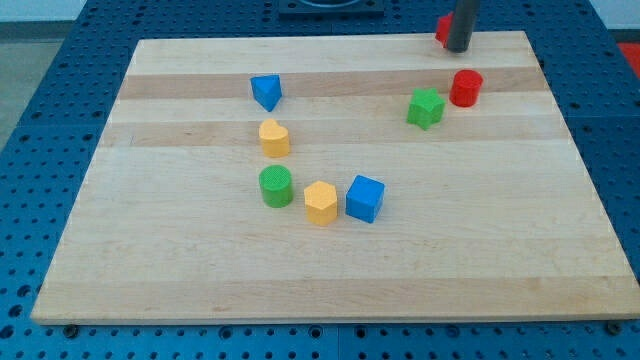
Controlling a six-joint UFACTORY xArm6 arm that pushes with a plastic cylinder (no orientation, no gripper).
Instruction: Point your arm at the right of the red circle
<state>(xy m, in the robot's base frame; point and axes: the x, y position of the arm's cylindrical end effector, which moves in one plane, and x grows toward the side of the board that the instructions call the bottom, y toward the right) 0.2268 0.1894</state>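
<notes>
The pale wooden board (330, 270) fills most of the view, lying on a blue perforated table (40, 150). The dark grey rod comes down at the view's top right, and my tip (458, 49) rests near the board's top edge; it carries no gripper, so there are no jaws to be open or shut. Half hidden behind the rod sits a red block (441, 30) (shape unclear). The red circle (466, 88), a short cylinder, stands just below my tip, with the green star-shaped block (425, 108) beside it on the left. Toward the middle lie a blue cube (365, 198), a yellow hexagonal block (320, 203), a green cylinder (276, 187), a yellow rounded block (274, 138) and a blue triangular block (266, 91).
</notes>
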